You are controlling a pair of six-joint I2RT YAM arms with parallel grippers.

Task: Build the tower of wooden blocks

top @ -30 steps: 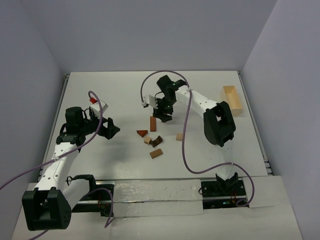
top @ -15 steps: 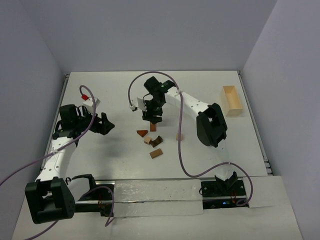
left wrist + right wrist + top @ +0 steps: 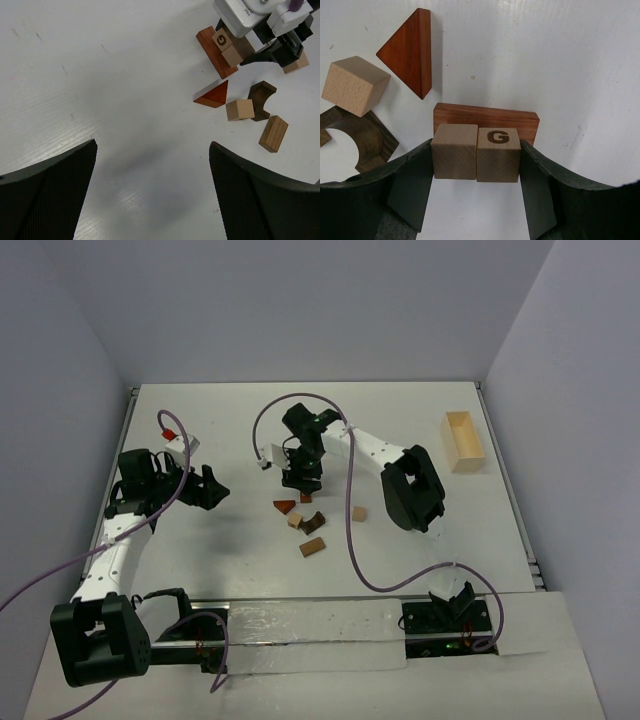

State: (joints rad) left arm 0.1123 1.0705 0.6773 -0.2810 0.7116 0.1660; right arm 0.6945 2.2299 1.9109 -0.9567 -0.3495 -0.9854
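White table (image 3: pixel 200 430) fills the overhead view, with two arms rising from its near edge. A pale open box (image 3: pixel 463 440) sits far off on the right side, well apart from everything else.

No wood block tower stands yet. We judge the build to be at its very start.

The right arm reaches to the middle of the table. The right gripper (image 3: pixel 476 160) is clamped on two pale cubes pressed side by side, a plain cube (image 3: pixel 454 151) and a cube marked G (image 3: pixel 498 154). They sit against a reddish-brown bar (image 3: pixel 486 120) that lies flat. We cannot tell whether the pair rests on the bar or hangs just above it.

The left gripper (image 3: pixel 152 190) hovers over bare table at the left, fingers spread wide and holding nothing.

Loose pieces lie near the bar, none stacked: a dark arch (image 3: pixel 365 140), a red-brown wedge (image 3: pixel 410 50), a tan oblong block (image 3: pixel 273 133), a tan cube (image 3: pixel 355 85), and one small cube (image 3: pixel 358 513) off to the right.

By our reading, the bar and the two cubes may form the base, and every other piece is left to place.
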